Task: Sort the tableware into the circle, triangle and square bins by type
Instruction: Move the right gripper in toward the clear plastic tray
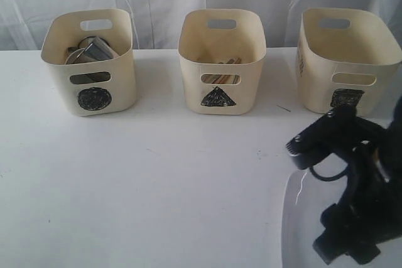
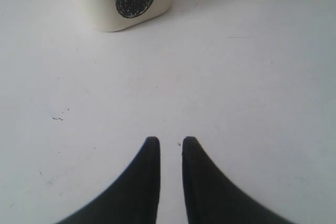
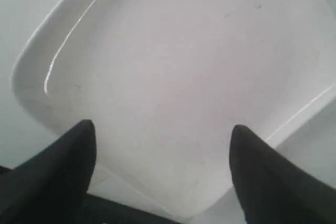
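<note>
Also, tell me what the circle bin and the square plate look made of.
Circle bin: likely plastic, matte cream, with soft rounded moulded walls. Square plate: probably glazed ceramic or melamine, glossy white; bright glints line its rim.

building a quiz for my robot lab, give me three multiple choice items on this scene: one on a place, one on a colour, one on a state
1. Of the cream plastic bins marked circle, triangle and square, which holds the steel handled mugs?
A. circle
B. triangle
C. square
2. What colour are the bins' scribbled marks?
A. red
B. black
C. green
3. How is the right gripper?
A. shut on a spoon
B. open over the large white square plate
C. shut on chopsticks
Answers: 1 A, steel shows inside that bin. 2 B, all three marks are black. 3 B, its fingers stand wide apart over the plate.
</note>
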Controlling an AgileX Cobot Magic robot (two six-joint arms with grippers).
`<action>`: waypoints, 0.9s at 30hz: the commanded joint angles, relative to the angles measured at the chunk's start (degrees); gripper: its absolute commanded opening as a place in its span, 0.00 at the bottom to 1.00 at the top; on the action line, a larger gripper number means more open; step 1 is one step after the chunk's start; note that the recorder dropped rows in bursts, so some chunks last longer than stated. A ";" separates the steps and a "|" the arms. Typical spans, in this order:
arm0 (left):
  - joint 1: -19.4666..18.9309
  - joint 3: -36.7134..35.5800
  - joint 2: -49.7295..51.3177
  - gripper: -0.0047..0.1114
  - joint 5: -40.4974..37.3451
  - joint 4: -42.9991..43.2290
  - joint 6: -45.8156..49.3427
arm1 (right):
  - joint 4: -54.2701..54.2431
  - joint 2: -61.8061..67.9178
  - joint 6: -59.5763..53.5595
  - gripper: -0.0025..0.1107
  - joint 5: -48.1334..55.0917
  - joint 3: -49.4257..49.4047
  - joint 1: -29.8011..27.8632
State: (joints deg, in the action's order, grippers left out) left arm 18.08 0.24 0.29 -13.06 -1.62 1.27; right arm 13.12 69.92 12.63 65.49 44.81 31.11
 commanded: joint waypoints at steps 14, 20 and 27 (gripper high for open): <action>-0.17 -0.24 -0.29 0.23 0.20 0.04 0.12 | 11.13 18.33 28.40 0.61 4.47 5.99 35.99; -0.17 -0.24 -0.29 0.23 0.20 0.04 0.12 | 10.05 22.05 30.92 0.61 3.59 5.99 37.92; -0.17 -0.24 -0.29 0.23 0.20 0.04 0.12 | 11.05 25.96 33.00 0.61 2.30 4.46 37.97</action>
State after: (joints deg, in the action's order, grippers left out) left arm 18.08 0.24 0.29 -13.06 -1.62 1.27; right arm 23.29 94.73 44.54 68.83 50.27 68.84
